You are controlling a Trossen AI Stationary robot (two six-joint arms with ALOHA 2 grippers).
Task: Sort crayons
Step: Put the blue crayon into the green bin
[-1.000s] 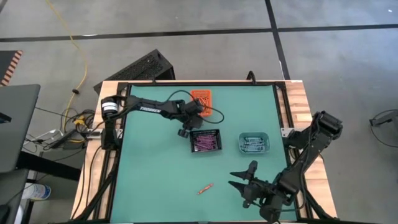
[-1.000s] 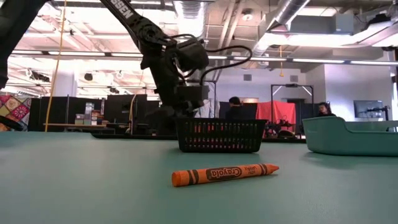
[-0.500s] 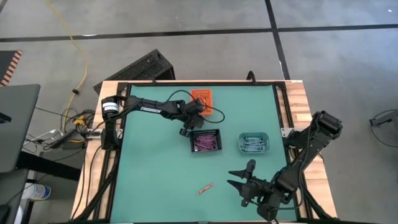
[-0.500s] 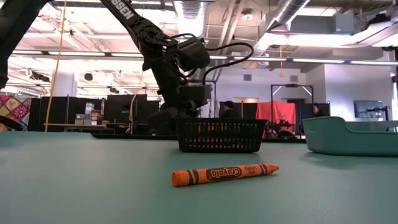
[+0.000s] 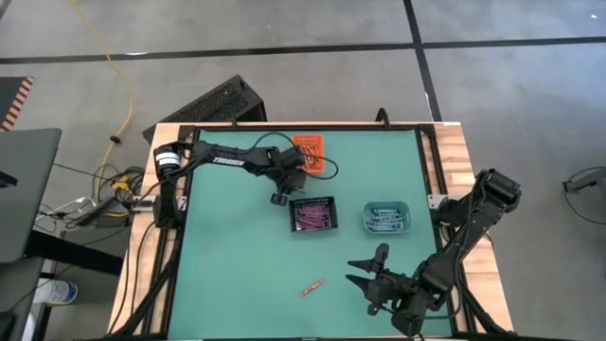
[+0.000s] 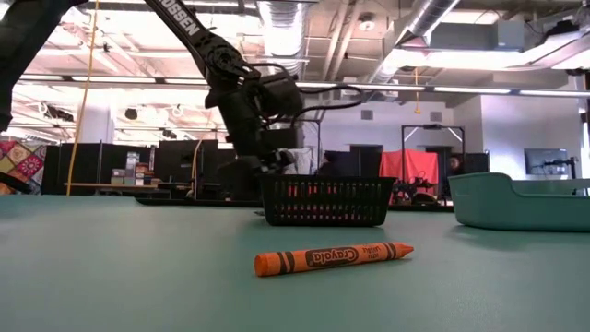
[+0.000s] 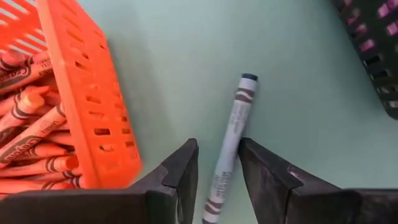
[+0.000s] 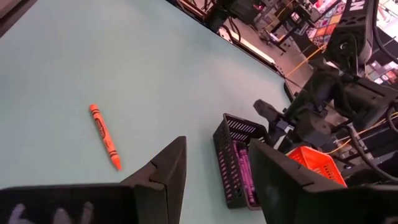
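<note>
A: What has changed at the left gripper (image 7: 217,180)?

B: It has shifted a little away from the black mesh plastic basket (image 5: 312,215) toward the table's left, and now sits between that basket and the orange slotted plastic bin (image 5: 310,152). Its fingers are open around a pale, teal-tipped paper-wrapped crayon (image 7: 229,146), which points out ahead over the green table mat (image 5: 237,256).

A: So what does that mean for the sorting?

B: The crayon's colour suits neither neighbour: the orange bin holds orange sticks, the mesh basket purple ones. My guess is it belongs in the teal plastic tray (image 5: 387,217), further right, so the carry is yet to begin.

A: And the other arm?

B: The right gripper (image 8: 214,168) waits at the near right of the table with its fingers spread and nothing between them. One orange paper-wrapped crayon (image 5: 313,286) lies loose on the mat, well apart from every bin, so that one remains to be sorted.
</note>
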